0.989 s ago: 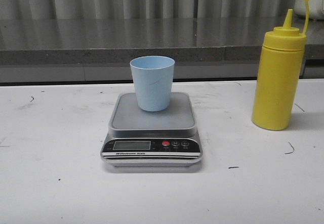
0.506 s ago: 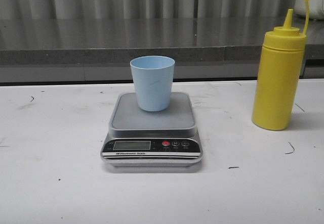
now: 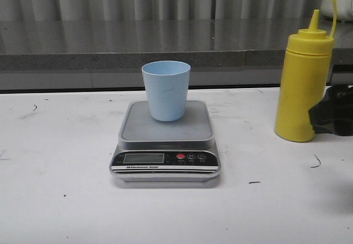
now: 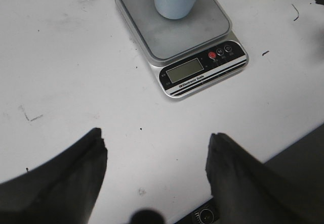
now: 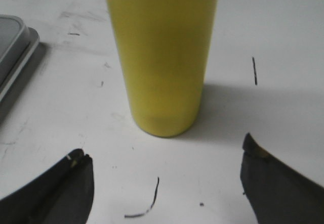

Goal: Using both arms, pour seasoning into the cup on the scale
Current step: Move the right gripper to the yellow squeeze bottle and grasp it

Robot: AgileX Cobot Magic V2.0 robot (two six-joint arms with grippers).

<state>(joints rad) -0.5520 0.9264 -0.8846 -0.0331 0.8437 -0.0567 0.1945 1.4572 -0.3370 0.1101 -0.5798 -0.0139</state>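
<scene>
While upright, seasoning (image 3: pixel 304 84) points its nozzle up (long axis vertical).

Light was even and soft. The bottle (image 5: pixel 161 57) threw a faint shadow on the table (image 5: pixel 283 42); the near fingers (image 5: pixel 55 191) looked blurred.
</scene>
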